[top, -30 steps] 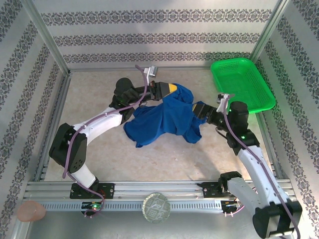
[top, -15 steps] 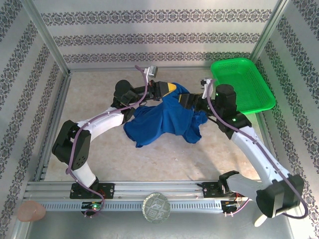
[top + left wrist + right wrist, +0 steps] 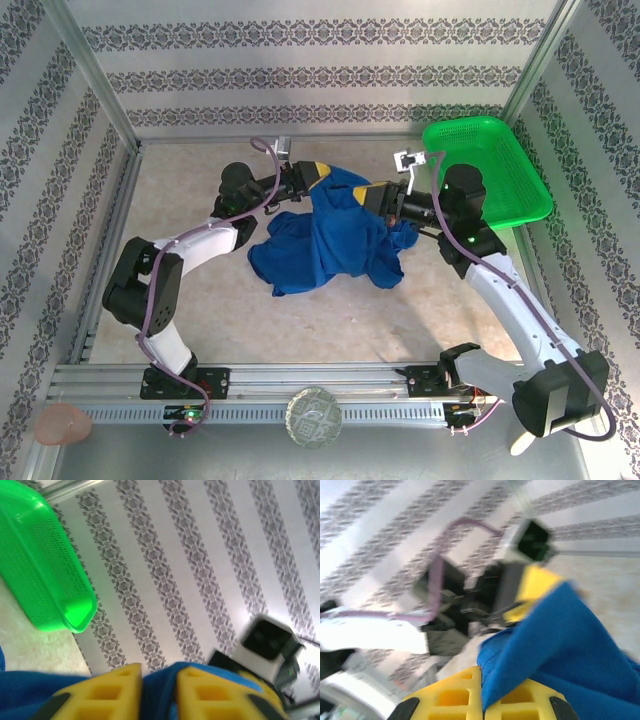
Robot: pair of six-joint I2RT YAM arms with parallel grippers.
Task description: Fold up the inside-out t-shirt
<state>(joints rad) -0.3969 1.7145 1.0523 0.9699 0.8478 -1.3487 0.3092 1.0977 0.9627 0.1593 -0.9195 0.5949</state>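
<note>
Top external view: the blue t-shirt (image 3: 330, 240) lies crumpled on the table (image 3: 350, 320), to the left of the green basket (image 3: 487, 170), with its upper edge lifted off the table. Both hands meet at that raised edge. The right hand (image 3: 368, 192), the nearer of the two to the basket, is clenched on a fold of the shirt; its wrist camera shows blue cloth pinched between the two yellow fingers (image 3: 447, 695). The left hand (image 3: 312, 172) is further from the basket, at the shirt's far corner. Its wrist camera shows cloth lying in the narrow gap between its fingers (image 3: 107, 690), but whether they clamp it cannot be told.
</note>
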